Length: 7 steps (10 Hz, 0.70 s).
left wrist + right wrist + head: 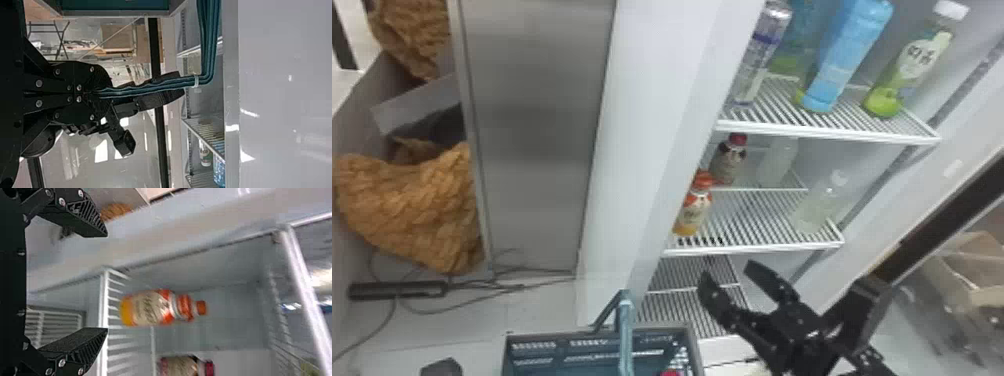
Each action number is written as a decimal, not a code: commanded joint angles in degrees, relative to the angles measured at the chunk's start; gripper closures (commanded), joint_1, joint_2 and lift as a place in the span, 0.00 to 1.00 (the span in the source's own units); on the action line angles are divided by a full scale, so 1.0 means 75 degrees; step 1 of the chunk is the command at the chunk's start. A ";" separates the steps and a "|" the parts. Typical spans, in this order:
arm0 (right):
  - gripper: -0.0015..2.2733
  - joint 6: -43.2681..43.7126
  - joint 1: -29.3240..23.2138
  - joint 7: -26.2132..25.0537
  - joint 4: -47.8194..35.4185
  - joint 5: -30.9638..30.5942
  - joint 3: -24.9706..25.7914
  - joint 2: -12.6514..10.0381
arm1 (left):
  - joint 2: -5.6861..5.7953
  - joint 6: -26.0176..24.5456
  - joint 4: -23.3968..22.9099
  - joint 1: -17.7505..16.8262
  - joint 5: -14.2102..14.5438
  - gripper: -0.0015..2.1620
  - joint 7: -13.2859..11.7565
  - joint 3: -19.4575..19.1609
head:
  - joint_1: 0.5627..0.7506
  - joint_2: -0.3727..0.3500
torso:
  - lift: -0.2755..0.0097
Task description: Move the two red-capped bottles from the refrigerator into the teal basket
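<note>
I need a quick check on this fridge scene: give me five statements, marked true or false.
1. The small orange bottle with the red-orange cap stands on a white wire shelf. True.
2. The black right hand is closed around that bottle. False: it is open and apart from it.
3. The black left hand grips the teal basket handle. True.
4. The pale-labelled bottle with the dark red cap stands nearer the shelf's front edge than the orange one. False: it stands farther back.
5. The green bottle with the white cap stands one shelf above the orange one. True.
</note>
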<state>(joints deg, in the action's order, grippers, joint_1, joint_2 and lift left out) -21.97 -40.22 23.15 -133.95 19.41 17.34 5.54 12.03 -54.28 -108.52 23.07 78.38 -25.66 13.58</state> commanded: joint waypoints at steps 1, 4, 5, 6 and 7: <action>0.08 0.0530 0.0226 -0.0004 0.0375 0.0032 0.0217 -0.0048 | 0.0001 0.0019 0.0023 -0.0001 0.0046 0.53 0.0000 0.0018 | 0.70 0.03 | 0.18; 0.08 0.1524 0.1013 -0.0122 0.1219 0.0002 0.0294 -0.0048 | 0.0001 0.0037 0.0042 -0.0020 0.0106 0.53 0.0000 0.0064 | 0.70 0.03 | 0.18; 0.08 0.1768 0.1257 -0.0133 0.1482 -0.0013 0.0324 -0.0024 | 0.0013 0.0056 0.0042 -0.0020 0.0122 0.53 0.0000 0.0064 | 0.70 0.03 | 0.18; 0.08 0.2012 0.1482 -0.0157 0.1763 -0.0044 0.0355 -0.0013 | 0.0001 0.0056 0.0061 -0.0001 0.0137 0.53 0.0000 0.0064 | 0.70 0.03 | 0.18; 0.08 0.2274 0.1651 -0.0180 0.2044 -0.0089 0.0416 -0.0013 | 0.0001 0.0056 0.0061 -0.0001 0.0137 0.53 0.0000 0.0064 | 0.70 0.03 | 0.18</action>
<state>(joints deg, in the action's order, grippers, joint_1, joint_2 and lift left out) -6.18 -28.73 21.79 -119.96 18.93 20.19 5.43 12.04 -53.86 -108.08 23.03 79.41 -25.66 14.05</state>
